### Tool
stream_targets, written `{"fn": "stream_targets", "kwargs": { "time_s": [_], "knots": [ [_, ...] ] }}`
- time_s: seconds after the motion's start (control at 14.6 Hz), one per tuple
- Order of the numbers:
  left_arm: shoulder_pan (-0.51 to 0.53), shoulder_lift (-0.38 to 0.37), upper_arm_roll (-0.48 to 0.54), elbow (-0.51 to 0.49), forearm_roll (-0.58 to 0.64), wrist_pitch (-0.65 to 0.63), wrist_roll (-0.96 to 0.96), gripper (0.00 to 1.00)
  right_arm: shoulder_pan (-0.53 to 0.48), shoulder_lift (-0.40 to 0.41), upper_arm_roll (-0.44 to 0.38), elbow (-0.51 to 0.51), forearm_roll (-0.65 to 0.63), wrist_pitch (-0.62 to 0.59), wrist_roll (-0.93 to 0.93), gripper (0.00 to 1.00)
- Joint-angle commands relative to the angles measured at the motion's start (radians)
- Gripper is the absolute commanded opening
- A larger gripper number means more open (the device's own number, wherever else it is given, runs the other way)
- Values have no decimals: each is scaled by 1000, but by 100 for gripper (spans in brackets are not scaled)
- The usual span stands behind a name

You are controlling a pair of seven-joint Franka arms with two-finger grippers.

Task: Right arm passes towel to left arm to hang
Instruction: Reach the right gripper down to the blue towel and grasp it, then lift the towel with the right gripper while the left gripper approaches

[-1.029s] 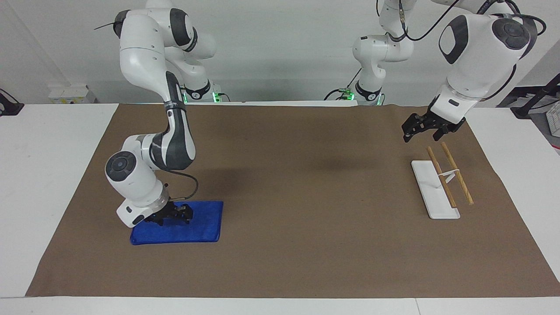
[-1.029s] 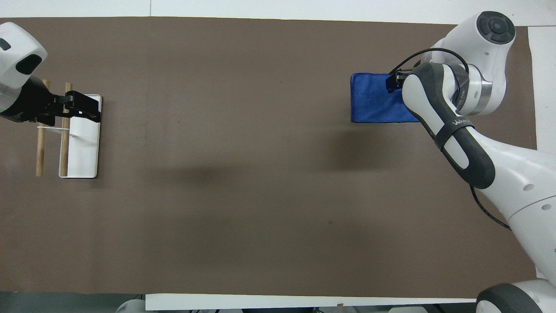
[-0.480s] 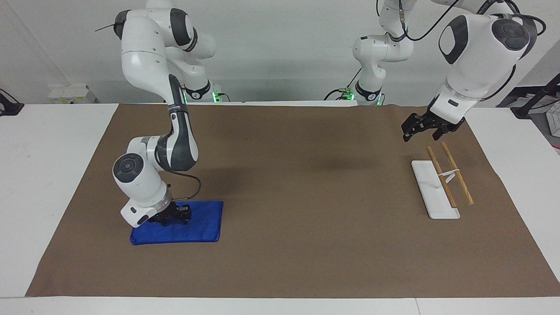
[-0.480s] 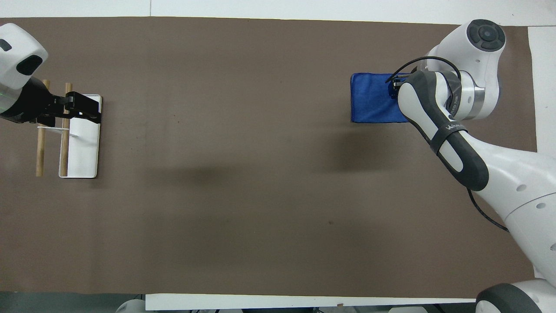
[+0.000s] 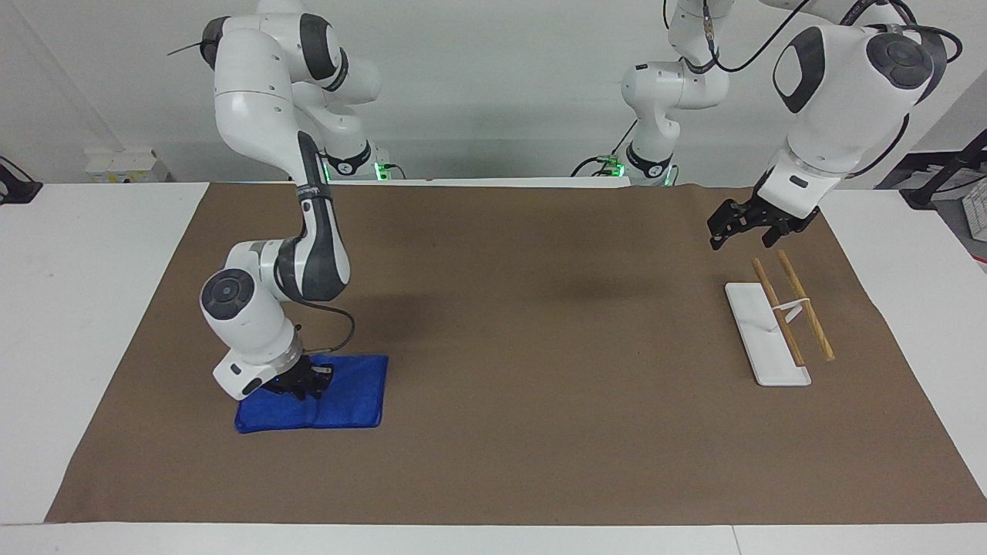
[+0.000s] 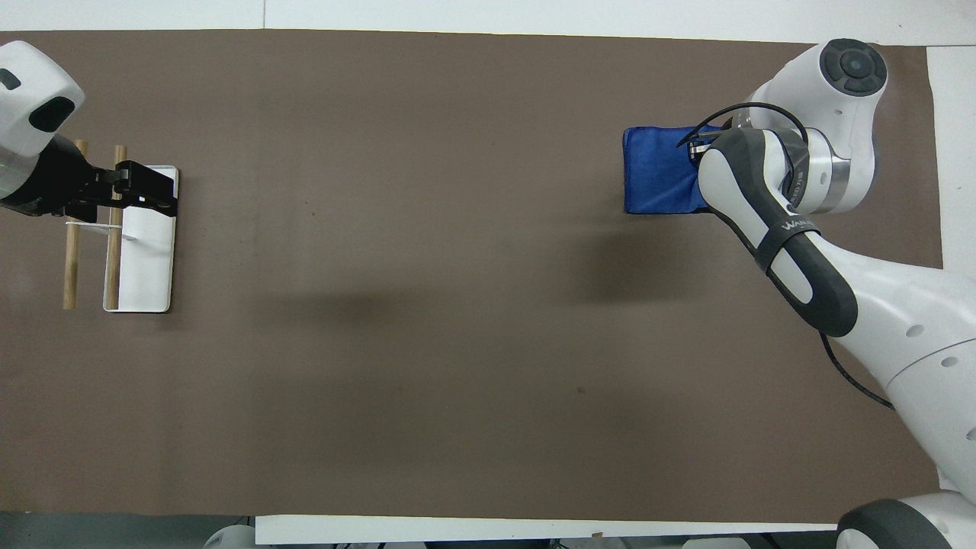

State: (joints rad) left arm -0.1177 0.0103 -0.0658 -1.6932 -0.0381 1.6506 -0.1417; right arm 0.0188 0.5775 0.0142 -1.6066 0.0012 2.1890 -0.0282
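At lower left of the facing view, the towel (image 5: 311,402) is lain flat on the bench (image 5: 540,432).
Its long axis is run across the frame; the right gripper (image 5: 302,381) is pressed onto it, jaws unreadable. The left gripper (image 5: 746,224), jaws spread, is hung over the rack (image 5: 771,324).

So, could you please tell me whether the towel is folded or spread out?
Folded: the towel lies flat on the mat as a compact rectangle with a crease across it.

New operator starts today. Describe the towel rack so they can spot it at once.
Start from the brown mat covering the table and go to the left arm's end, under the raised left gripper. The rack stands there: a flat white base carrying two parallel wooden rods. Nothing else on the mat is wooden.
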Motion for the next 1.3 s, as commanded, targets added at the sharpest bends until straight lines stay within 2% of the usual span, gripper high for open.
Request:
{"fn": "stream_targets", "kwargs": {
  "time_s": [0.0,0.27,0.48,0.69,0.89,1.03,1.17,1.24],
  "knots": [
    [6,0,-8,6,7,-15,-12,99,-3,7,7,74,17,-124,-6,0],
    [7,0,-8,7,7,-15,-12,99,-3,4,6,212,244,-384,51,0],
    [7,0,-9,6,7,-15,-12,99,-2,-13,6,269,458,-485,230,0],
    [7,0,-9,6,4,-3,-25,99,9,-27,7,264,711,-489,394,0],
    [6,-4,-20,3,-130,1,-270,99,44,-41,9,258,929,-476,581,0],
    [6,-6,-64,-3,-163,32,-460,99,76,-53,9,245,1028,-460,654,0],
    [6,-6,-81,-9,-199,64,-602,99,118,-100,10,174,1152,-375,703,0],
    [6,-6,-80,-17,-277,83,-674,99,154,-128,9,139,1181,-324,711,0]
  ]
}}
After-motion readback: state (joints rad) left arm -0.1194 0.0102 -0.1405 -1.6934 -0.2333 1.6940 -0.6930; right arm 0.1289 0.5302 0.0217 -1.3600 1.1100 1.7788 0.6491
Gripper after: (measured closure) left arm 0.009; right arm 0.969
